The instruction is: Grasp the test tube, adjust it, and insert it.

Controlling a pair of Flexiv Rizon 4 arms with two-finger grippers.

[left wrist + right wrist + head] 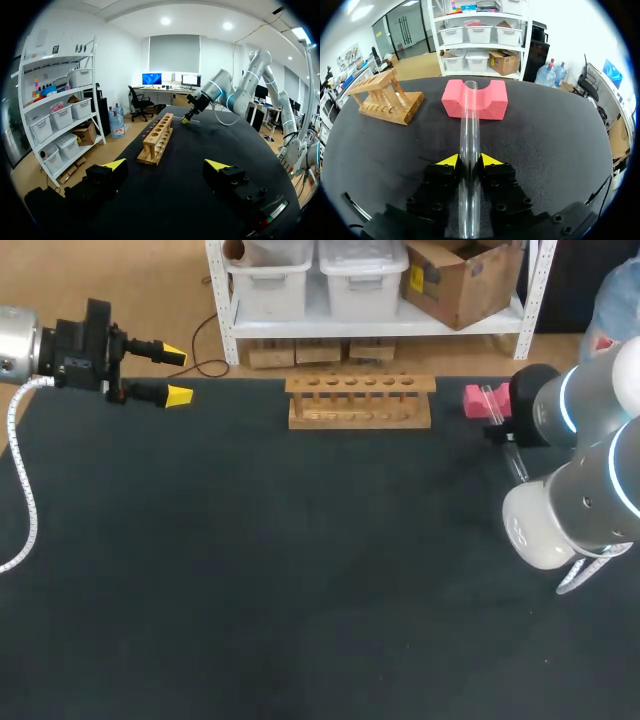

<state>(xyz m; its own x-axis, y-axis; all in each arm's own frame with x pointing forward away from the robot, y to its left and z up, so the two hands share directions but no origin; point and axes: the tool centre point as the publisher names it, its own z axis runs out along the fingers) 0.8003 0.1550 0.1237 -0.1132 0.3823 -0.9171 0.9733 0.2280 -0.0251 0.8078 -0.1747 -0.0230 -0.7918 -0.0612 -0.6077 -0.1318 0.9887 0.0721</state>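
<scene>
Because the right gripper (469, 161) holds the test tube (469, 115) lying flat along its fingers, yellow tips pressed to the glass from both sides, the main risk I see is in turning it upright. The tube is smooth and long and gripped well back from its far end, so a quick wrist turn could let it slide or swing through the pads. That far end sits in the notch of the pink foam block (452, 102) (whether it rests on the foam or hangs just clear of it I cannot tell). Pulling sideways rather than lifting straight out could lever the glass against the notch walls or drag the block along. A tube left tilted could also catch on the rim of a hole in the wooden rack (360, 400) and tip the rack rather than drop in.

The right arm (590, 480) comes in at the right edge of the head view, folded, with its wrist low near the block at the upper right of the table (300, 570). The left gripper (177, 375) hangs at the upper left of the frame, well apart from the rack. Its fingers are spread wide, hold nothing, and point along the table's far edge toward the rack.
</scene>
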